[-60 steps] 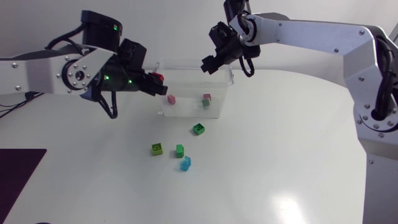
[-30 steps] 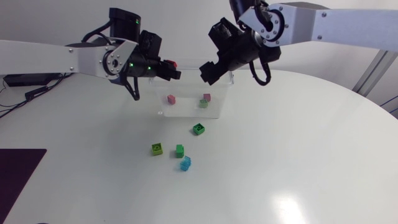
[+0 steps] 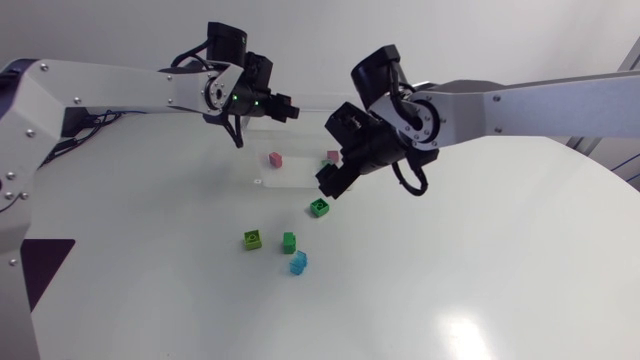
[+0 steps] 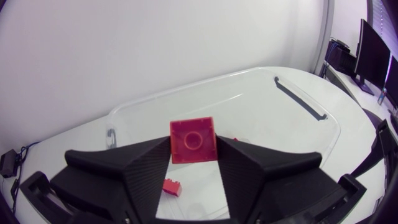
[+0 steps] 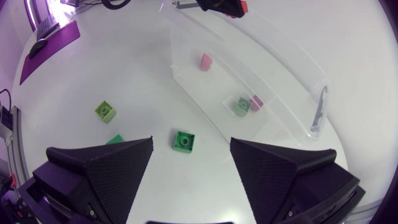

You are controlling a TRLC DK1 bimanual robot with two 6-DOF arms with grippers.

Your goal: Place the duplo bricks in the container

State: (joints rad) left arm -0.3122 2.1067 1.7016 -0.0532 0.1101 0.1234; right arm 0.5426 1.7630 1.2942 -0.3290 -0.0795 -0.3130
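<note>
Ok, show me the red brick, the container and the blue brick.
red brick [image 4: 193, 140], left wrist view, middle of its facing side
container [image 4: 267, 116], left wrist view, bare floor
blue brick [image 3: 298, 263], head view, top face

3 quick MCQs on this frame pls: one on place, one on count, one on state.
1. Where is the red brick?
A. on the table
B. between the left pincer's fingers, above the container
C. on the container's floor

2. How many bricks lie on the table outside the container?
A. two
B. four
C. six

3. The right pincer is:
A. open, holding nothing
B. shut on a blue brick
C. shut on the container's rim

Answers:
1 B: both fingers press it from two sides, with the container beneath.
2 B: near green brick, far green brick, lime brick, blue brick.
3 A: its fingers stand wide apart.
</note>
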